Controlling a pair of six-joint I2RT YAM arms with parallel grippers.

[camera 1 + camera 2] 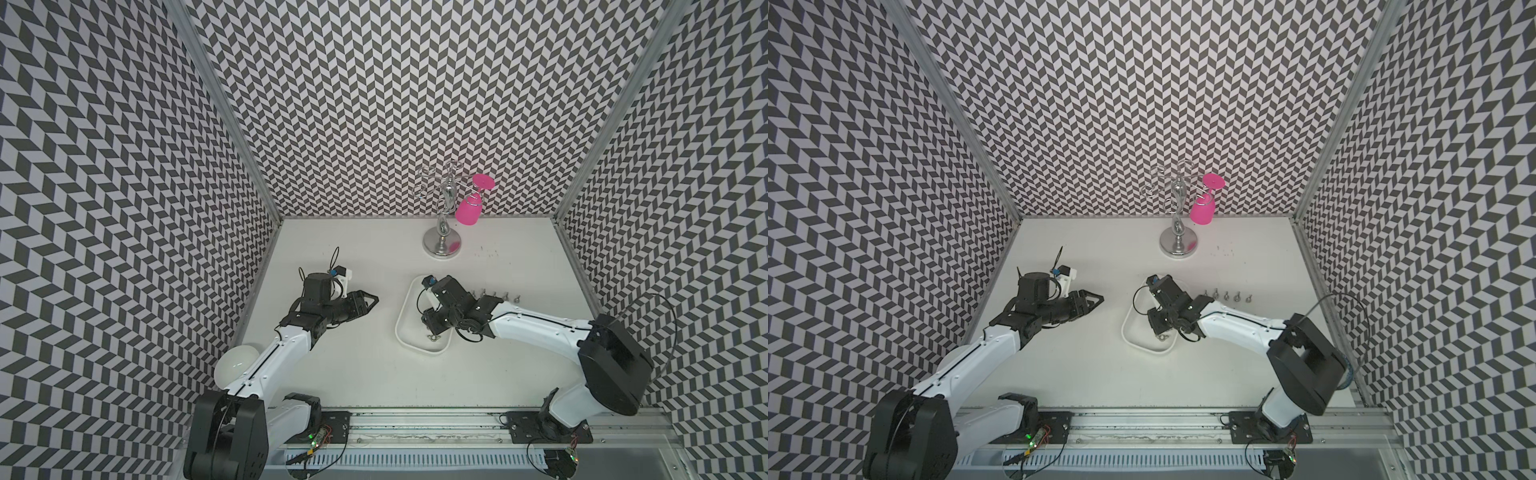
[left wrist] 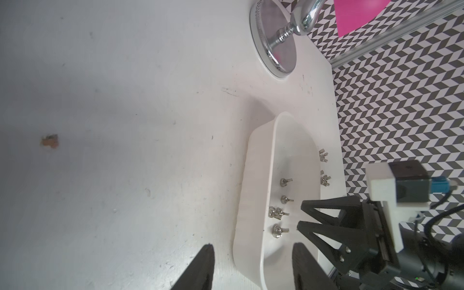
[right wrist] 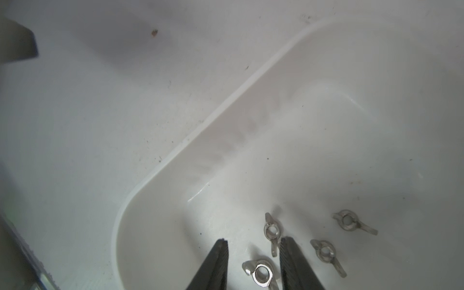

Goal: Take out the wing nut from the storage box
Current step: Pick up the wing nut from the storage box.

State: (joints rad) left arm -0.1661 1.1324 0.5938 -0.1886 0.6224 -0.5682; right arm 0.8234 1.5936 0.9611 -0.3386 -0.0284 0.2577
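Steel wing nut lies flat, hole up, wings spanning right gripper jaws.

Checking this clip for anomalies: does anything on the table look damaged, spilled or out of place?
Only a small brownish chip or stain on the white table, apart from the storage box. Nothing looks spilled or tipped.
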